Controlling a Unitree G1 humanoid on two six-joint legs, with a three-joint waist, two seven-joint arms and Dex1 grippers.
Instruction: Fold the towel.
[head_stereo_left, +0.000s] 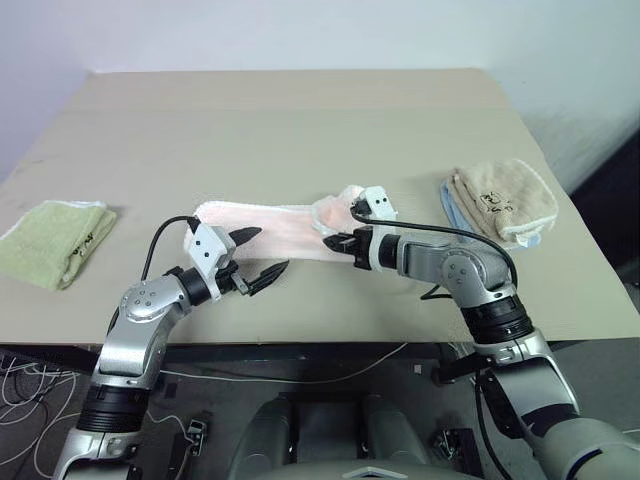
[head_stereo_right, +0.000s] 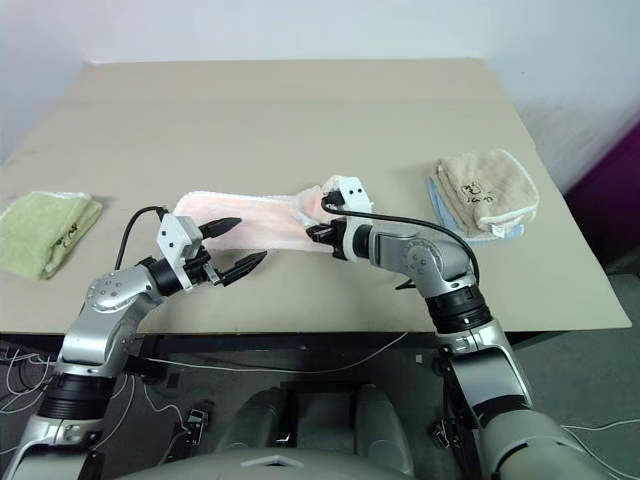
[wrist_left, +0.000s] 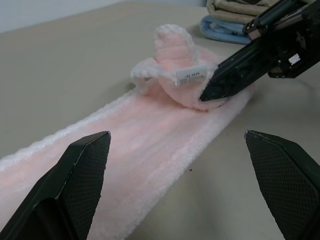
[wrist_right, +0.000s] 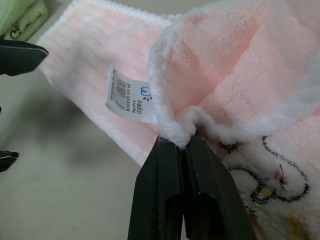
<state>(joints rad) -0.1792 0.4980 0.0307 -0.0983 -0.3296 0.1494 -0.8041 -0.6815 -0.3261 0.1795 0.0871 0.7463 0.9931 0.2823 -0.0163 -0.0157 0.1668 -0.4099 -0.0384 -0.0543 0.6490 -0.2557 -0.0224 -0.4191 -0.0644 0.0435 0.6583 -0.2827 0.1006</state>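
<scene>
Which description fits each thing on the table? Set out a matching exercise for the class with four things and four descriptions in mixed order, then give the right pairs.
Things
1. long pale pink terry-cloth towel
2. folded light green towel
3. folded beige tan towel
4. left gripper

Descriptions
A. stacked on a light blue cloth, at the table's right side
B. jaws wide apart, holding nothing
C. one end pinched and lifted by the right gripper
D. lies alone near the table's left edge

Pairs: 1-C, 2-D, 3-A, 4-B

Towel (head_stereo_left: 262, 228) on table (head_stereo_left: 300, 120), between two others
</scene>
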